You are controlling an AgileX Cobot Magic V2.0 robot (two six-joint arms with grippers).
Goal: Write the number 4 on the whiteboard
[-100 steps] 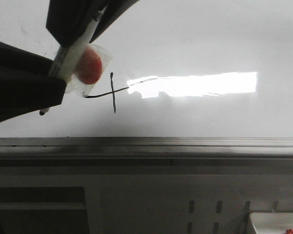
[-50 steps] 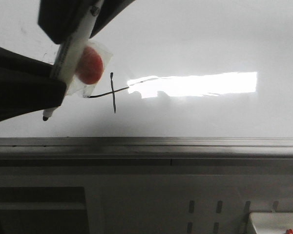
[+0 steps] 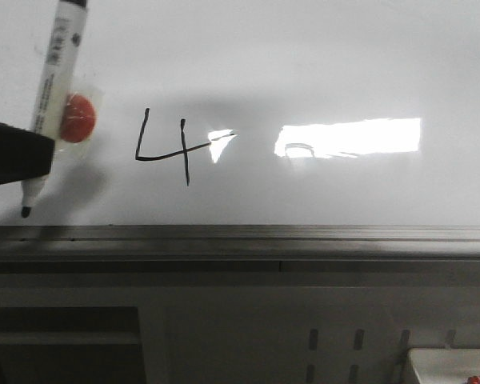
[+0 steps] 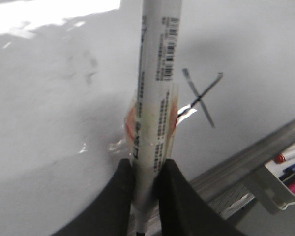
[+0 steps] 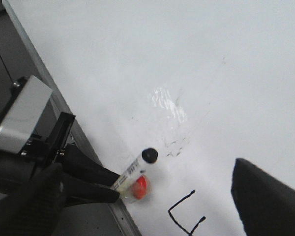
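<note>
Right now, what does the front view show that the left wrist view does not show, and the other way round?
Only the front view shows the number 4 whole, the black tip of the marker above the board's lower edge, and the red piece taped to its side.

Only the left wrist view shows the left gripper with both fingers shut on the marker's barrel, the barcode label, and a tray of spare pens beyond the edge.

Both show the whiteboard, its grey rail, the marker, and part of the 4.
</note>
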